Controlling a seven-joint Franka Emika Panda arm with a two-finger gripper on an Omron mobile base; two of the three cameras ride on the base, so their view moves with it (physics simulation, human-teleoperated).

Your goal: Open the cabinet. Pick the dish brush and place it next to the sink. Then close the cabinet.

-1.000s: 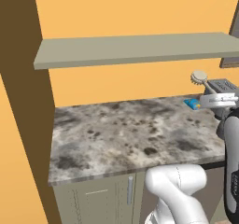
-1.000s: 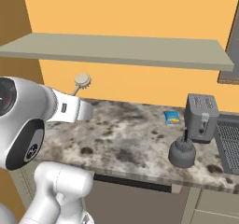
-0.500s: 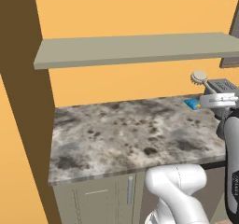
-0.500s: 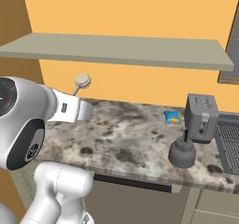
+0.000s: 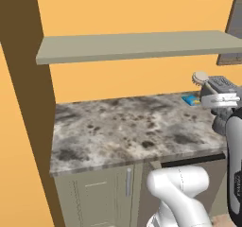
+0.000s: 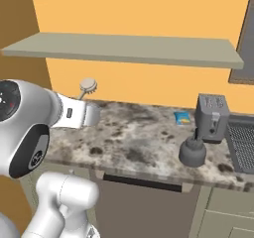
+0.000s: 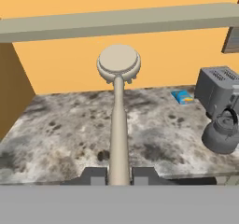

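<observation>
Speckled grey-and-black stone countertop runs wide under the pale shelf and the orange wall, and above it hangs the prize: the small dish brush with its round cream bristle head and whitish handle, pinched at the handle's near end between the two dark fingertips of the white arm's gripper, jaws closed tight on it, head sticking out away from the hand

Take the boxy grey toaster as our landmark: the brush is in the air well to the left of it in the right base view, the dark grey kettle sits just in front of it, the blue-and-yellow snack packet lies just left of it against the wall, and the dark sink with its wire grid starts right beside it on the far side

Now the danger, as I judge it: that grip is far back on a long handle, so a quick swing could let the brush pivot or slide out; travelling towards the sink, the protruding head might clip the toaster or kettle; and set down too close to the basin's edge, it could roll in rather than rest beside it
</observation>
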